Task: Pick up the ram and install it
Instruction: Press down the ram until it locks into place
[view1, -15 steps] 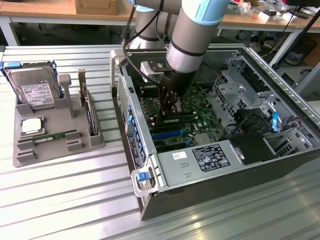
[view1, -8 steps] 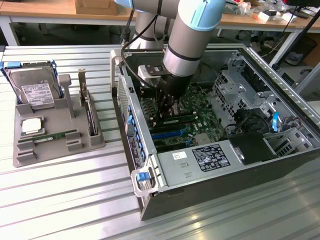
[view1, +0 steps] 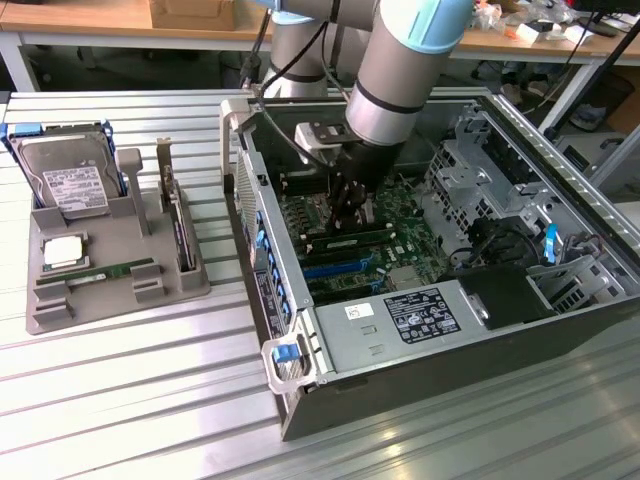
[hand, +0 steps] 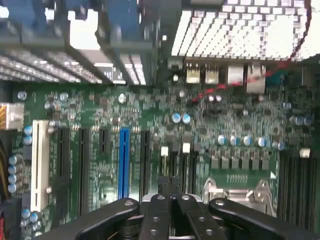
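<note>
A: One ram (view1: 97, 272) was seen lying flat in the grey holder tray (view1: 60, 310), at the exterior view's left, well apart from the gripper (view1: 352, 203).

B: Gripper (hand: 171, 186) state?

A: Fingers were noted pressed together, nothing between them, low over the motherboard (hand: 150, 115) inside the computer case (view1: 400, 345).

B: Risk?

A: Judged: clenched fingers so close to the slots (hand: 145, 155) could strike board components if lowered off-line.
</note>
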